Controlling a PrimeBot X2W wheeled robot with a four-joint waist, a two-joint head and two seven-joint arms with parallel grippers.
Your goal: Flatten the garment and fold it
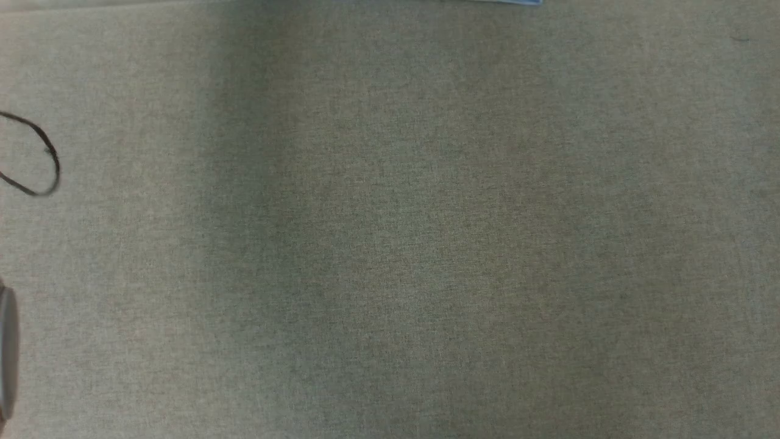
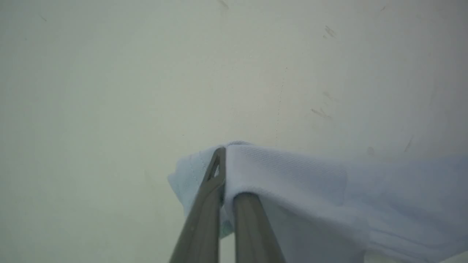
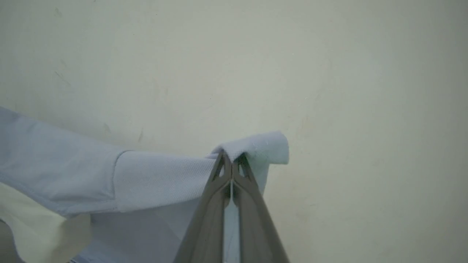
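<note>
In the left wrist view my left gripper (image 2: pixel 223 155) is shut on a bunched edge of the light blue garment (image 2: pixel 292 175). The fabric drapes over the right finger and stretches away to the right. The right wrist view has my right gripper (image 3: pixel 231 159) shut on another folded corner of the garment (image 3: pixel 157 179), whose cloth runs off to the left, with a pale inner layer hanging at the lower left. A thin light blue sliver of the garment (image 1: pixel 518 2) touches the top edge of the head view.
A grey-beige woven table cover (image 1: pixel 390 244) spreads across the head view. A black cable loop (image 1: pixel 46 155) lies at its left edge, with a grey rounded part (image 1: pixel 7 347) below it. Behind both grippers is a pale scuffed surface (image 2: pixel 109 73).
</note>
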